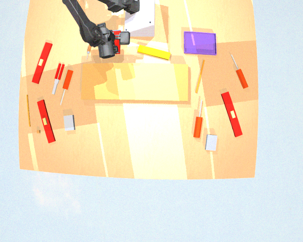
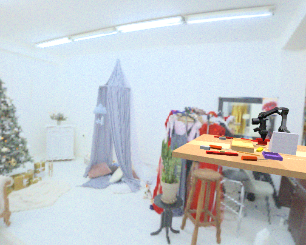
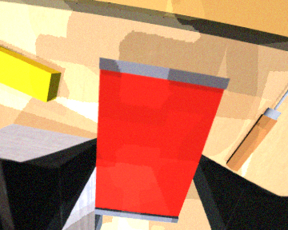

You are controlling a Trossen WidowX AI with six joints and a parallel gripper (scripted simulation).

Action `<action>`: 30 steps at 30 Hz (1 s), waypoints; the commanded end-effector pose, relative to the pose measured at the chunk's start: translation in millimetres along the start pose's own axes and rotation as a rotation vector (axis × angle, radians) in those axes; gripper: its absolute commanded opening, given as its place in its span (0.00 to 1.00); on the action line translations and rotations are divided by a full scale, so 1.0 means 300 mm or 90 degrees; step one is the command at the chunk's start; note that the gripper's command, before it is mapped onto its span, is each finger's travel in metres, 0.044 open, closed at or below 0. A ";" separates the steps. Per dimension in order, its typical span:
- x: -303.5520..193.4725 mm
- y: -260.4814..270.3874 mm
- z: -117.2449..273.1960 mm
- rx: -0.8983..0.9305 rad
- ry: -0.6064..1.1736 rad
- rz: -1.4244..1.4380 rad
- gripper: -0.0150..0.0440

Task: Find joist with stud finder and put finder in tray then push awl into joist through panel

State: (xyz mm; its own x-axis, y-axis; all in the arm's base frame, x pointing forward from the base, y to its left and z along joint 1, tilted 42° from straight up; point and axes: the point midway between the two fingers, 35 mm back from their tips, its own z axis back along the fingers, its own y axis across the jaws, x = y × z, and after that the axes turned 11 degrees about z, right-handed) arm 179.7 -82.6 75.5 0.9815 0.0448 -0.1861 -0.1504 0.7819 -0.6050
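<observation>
My gripper (image 1: 117, 43) (image 2: 263, 139) (image 3: 146, 148) is shut on the stud finder, a red block with grey ends. The stud finder (image 3: 148, 120) stands out between the two black fingers in the wrist view and appears held off the table, behind the panel's back left part. The pale yellow floor panel (image 1: 151, 83) (image 2: 242, 145) (image 3: 248, 13) shows no visible hole; the joist is hidden. The awl (image 1: 89, 49) (image 3: 252, 140), with a brown handle and a short metal spike, lies left of the gripper in the top view. The purple tray (image 1: 202, 48) (image 2: 272, 156) is empty at the back right.
A yellow bar (image 1: 153, 52) (image 3: 28, 76) lies between the gripper and the tray. A white block (image 1: 141, 24) (image 2: 284, 144) stands behind it. Red levels, orange-handled screwdrivers, pencils and grey blocks lie on both sides of the panel. A red-handled tool (image 1: 58, 75) lies at left.
</observation>
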 end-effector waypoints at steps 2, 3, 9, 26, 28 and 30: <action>0.004 -0.006 0.006 0.022 -0.009 -0.001 0.25; 0.004 -0.007 0.006 0.026 -0.010 0.000 0.25; 0.002 -0.012 0.005 0.049 -0.012 0.002 0.25; -0.001 -0.030 0.006 0.112 -0.029 0.008 0.25; -0.001 -0.032 0.006 0.118 -0.032 0.009 0.25; -0.001 -0.034 0.007 0.125 -0.035 0.009 0.25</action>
State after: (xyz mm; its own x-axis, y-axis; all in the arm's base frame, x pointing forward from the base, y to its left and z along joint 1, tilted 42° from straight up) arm 178.6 -89.6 79.9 0.9823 0.0758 -0.1711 -0.1470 0.8785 -0.4546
